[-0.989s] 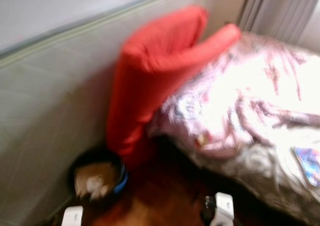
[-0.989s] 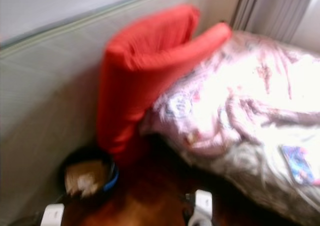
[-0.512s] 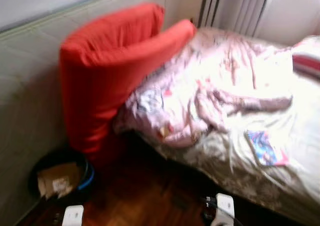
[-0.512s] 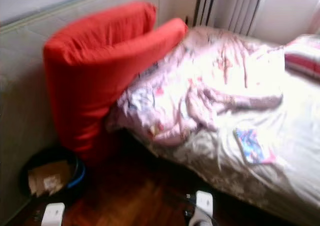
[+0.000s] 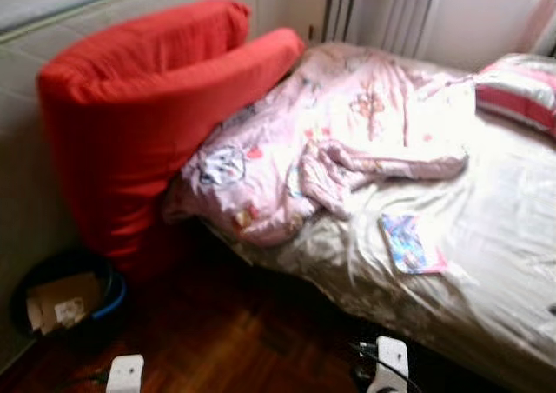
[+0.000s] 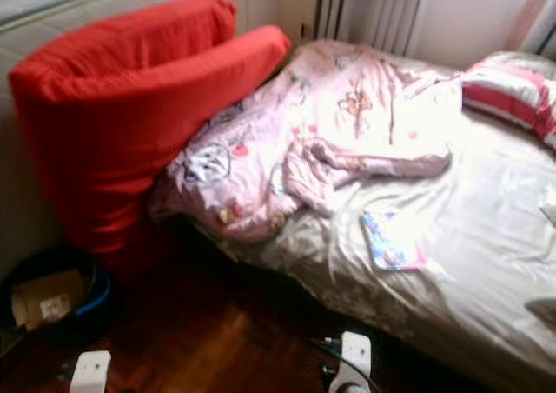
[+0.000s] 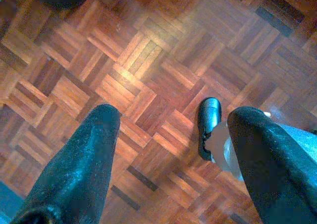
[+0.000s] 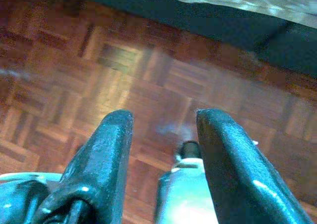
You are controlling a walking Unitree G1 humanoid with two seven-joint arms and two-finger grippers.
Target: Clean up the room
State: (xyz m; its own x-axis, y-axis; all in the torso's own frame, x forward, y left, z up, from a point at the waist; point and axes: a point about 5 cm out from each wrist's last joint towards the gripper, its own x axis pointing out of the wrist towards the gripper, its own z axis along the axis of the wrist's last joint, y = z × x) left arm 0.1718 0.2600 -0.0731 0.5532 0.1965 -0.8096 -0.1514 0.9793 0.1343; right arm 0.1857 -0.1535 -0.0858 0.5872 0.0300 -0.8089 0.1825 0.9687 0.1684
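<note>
Both grippers hung with fingers spread apart and nothing between them, the left gripper (image 7: 168, 149) and right gripper (image 8: 163, 149) each pointing down at the parquet floor (image 7: 148, 60). At the frame's centre, a pink blanket (image 5: 321, 141) lay crumpled on the bed (image 5: 486, 236), a small booklet (image 5: 408, 243) just beside it. A red cushion (image 5: 139, 123) leaned at upper left, with a dark bin (image 5: 61, 297) holding cardboard at lower left.

A big bright red fabric cushion (image 5: 156, 106) leans beside a pale pink cartoon-printed quilt (image 5: 347, 123) on a beige satin bedsheet (image 5: 486, 236). The pillow (image 5: 521, 93) is red-and-white striped; the floor (image 7: 158, 60) is reddish-brown parquet.
</note>
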